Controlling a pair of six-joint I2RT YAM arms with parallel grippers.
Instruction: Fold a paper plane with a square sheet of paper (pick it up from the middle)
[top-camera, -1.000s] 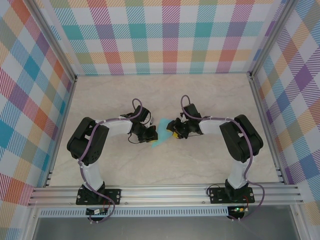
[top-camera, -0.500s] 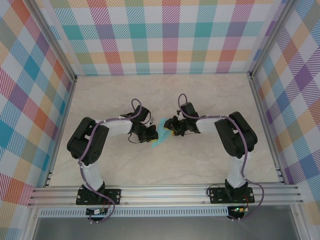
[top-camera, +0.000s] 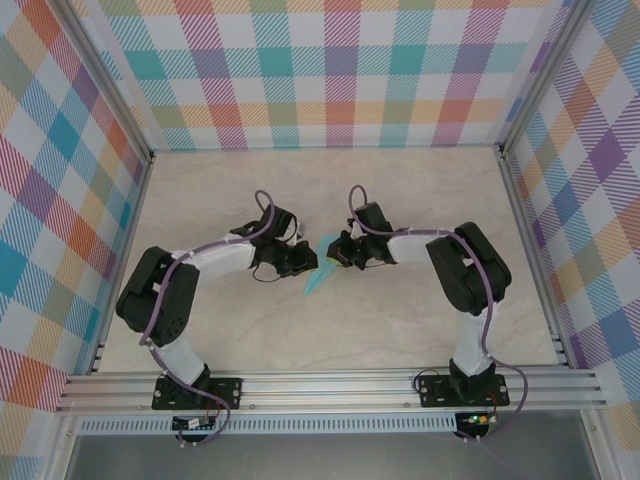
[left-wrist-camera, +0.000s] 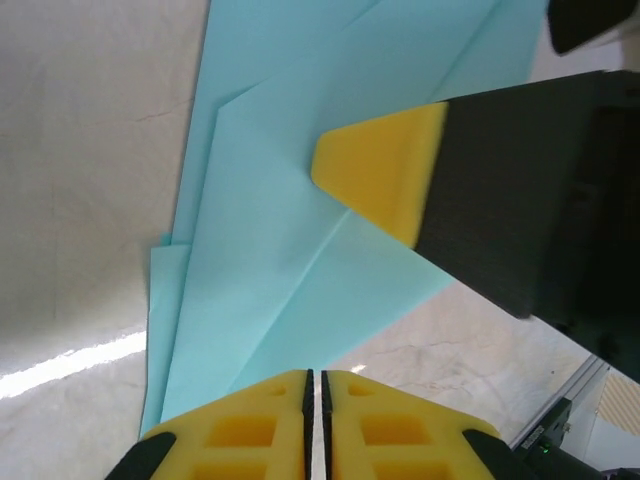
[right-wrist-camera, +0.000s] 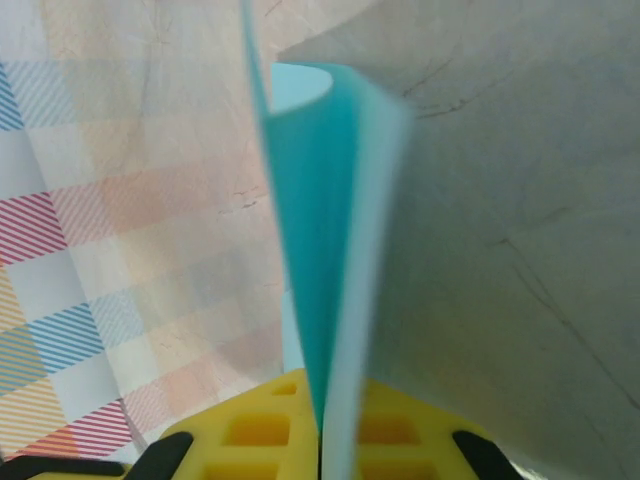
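The turquoise paper plane (top-camera: 316, 274) is a slim folded dart with its point toward the lower left, lying between the two grippers at mid-table. My right gripper (top-camera: 338, 251) is shut on its upper end. In the right wrist view the folded paper plane (right-wrist-camera: 320, 250) stands edge-on and runs straight into the shut right gripper (right-wrist-camera: 325, 420). My left gripper (top-camera: 301, 263) is slightly open, its tips above the paper's left side. In the left wrist view the left gripper (left-wrist-camera: 315, 378) hovers above the creased paper plane (left-wrist-camera: 270, 240), and one of the right gripper's yellow fingers (left-wrist-camera: 385, 180) lies on the paper.
The pale marble tabletop (top-camera: 400, 190) is ringed by plaid walls (top-camera: 330, 70) and aluminium rails (top-camera: 330, 385) along the near edge. Both arms bend inward from their bases toward the middle.
The right gripper has moved left and a little farther away. The paper's point still points lower left. The left arm's elbow has swung out to the left.
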